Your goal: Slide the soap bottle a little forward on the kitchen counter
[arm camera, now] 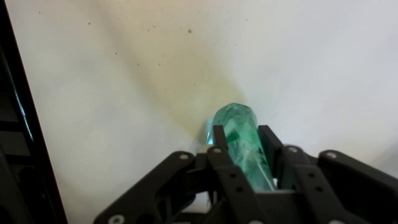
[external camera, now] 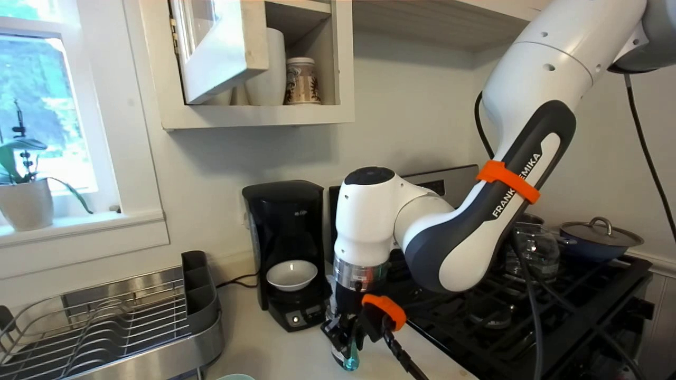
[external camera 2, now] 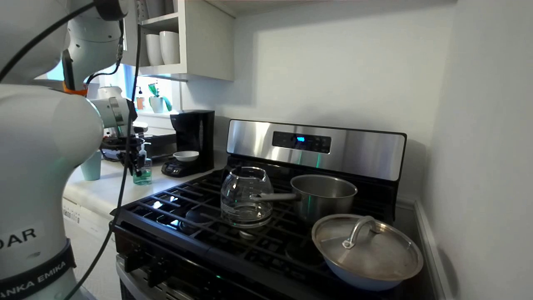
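The soap bottle is a clear bottle of teal-green liquid with a pale pump top. In an exterior view the bottle looks upright, its base at the white kitchen counter, beside the stove. In an exterior view only the lower part of the bottle shows below the fingers. In the wrist view the bottle lies between the two black fingers of my gripper, which press close on both its sides. The gripper points down over the counter. The bottle's upper part is hidden in the wrist view.
A black coffee maker with a white bowl stands behind the bottle. A dish rack and a teal cup are nearby. The black stove holds a glass carafe, a pot and a lidded pan.
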Controlling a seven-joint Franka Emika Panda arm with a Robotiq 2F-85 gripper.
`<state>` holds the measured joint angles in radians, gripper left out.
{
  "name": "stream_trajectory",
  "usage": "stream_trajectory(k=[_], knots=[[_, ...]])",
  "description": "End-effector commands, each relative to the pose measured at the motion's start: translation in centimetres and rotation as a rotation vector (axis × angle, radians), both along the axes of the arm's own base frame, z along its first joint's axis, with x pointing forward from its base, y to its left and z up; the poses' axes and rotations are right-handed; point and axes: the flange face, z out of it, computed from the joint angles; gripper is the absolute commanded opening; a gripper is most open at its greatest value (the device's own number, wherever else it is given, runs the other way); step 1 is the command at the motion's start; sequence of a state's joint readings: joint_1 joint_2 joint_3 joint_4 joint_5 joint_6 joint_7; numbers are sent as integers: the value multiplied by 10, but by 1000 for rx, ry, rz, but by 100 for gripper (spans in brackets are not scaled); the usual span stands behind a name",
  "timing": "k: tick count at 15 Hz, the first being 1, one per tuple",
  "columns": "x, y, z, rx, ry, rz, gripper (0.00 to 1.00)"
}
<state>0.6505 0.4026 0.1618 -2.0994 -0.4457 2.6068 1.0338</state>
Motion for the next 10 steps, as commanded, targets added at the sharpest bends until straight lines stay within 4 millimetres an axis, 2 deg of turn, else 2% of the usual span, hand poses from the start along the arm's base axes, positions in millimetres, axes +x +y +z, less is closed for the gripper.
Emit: stream_trajectory(k=[1,2,3,10], knots=[[2,4,3,-8,-13,-14,51],[3,4,4,-8,-17,-17,48],[3,3,4,-10,-17,-23,49],[-2,4,6,-14,10,-28,98]])
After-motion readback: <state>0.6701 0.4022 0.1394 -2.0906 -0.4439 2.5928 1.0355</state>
